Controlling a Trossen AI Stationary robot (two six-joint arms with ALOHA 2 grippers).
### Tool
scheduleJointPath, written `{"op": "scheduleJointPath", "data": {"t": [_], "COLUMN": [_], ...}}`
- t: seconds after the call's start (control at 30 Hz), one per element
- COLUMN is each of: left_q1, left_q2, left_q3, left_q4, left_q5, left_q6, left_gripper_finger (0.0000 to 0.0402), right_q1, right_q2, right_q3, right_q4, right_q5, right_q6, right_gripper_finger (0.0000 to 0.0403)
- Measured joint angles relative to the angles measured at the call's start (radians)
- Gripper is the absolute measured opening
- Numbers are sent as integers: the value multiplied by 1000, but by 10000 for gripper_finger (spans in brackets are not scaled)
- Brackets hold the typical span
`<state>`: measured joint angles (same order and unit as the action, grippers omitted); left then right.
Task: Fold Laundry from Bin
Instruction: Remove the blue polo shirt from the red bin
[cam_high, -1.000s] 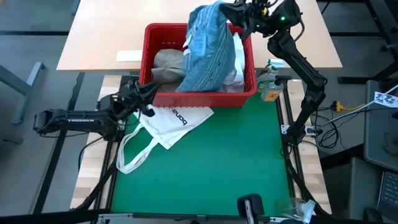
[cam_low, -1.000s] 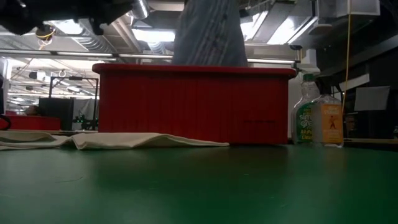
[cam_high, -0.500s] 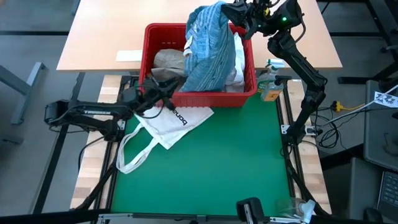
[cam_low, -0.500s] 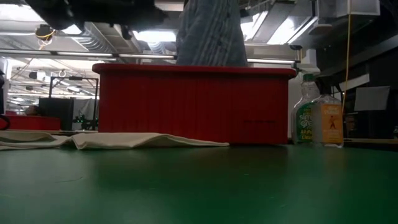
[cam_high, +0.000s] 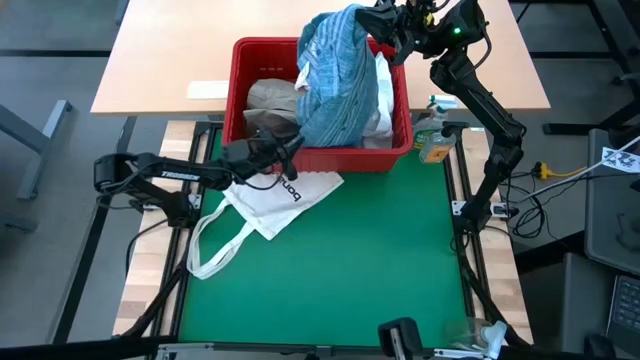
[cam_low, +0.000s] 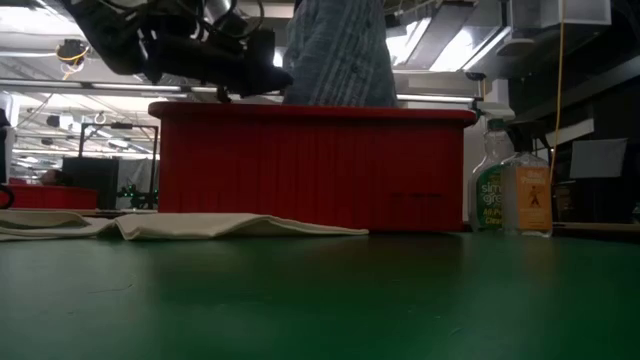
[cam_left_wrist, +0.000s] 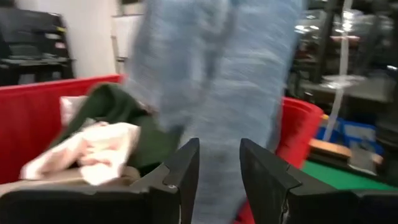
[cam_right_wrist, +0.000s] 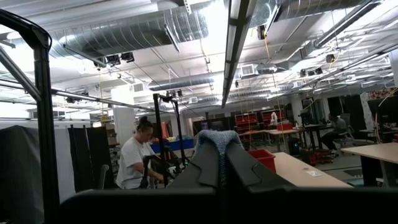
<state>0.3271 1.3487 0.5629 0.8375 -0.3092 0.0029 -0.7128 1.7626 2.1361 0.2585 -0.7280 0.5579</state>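
The red bin stands at the far edge of the green mat and holds laundry: a tan piece, a white piece and a dark green top. A blue-striped cloth hangs high over the bin from my right gripper, which is shut on it. My left gripper is open and points level over the bin's near wall. Its fingers stand just short of the cloth's lower part. My right gripper pinches the blue-striped cloth's top bunch between its two shut fingers, and a little cloth pokes out past the fingertips. The cloth hangs slack below the hold, its lower end inside the bin. My left gripper: I cannot tell whether its fingertips touch the cloth.
A white tote bag with long straps lies flat on the mat against the bin's near left corner. Two bottles stand right of the bin. A wooden table lies beyond. The mat's near half is bare.
My left gripper has swung from beside the bin's left near corner toward the table's right, sinking a little, and now reaches over the bin's near wall toward the hanging cloth. The cloth has stayed hanging where it was.
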Motion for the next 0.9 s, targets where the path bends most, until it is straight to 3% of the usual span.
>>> {"op": "scheduleJointPath", "data": {"t": [0.5,0.9], "left_q1": [45,68], "left_q2": [26,26], "left_q3": [0,0], "left_q4": [15,116], "left_q5": [11,-16], "left_q6": [-76,-80], "left_gripper_finger": [112,112], "right_q1": [0,0], "right_q2": [0,0], "right_q3": [0,0], "right_q4": [0,0], "right_q5": [-35,-35], "right_q6": [0,-1], "right_gripper_finger": [1,1]}}
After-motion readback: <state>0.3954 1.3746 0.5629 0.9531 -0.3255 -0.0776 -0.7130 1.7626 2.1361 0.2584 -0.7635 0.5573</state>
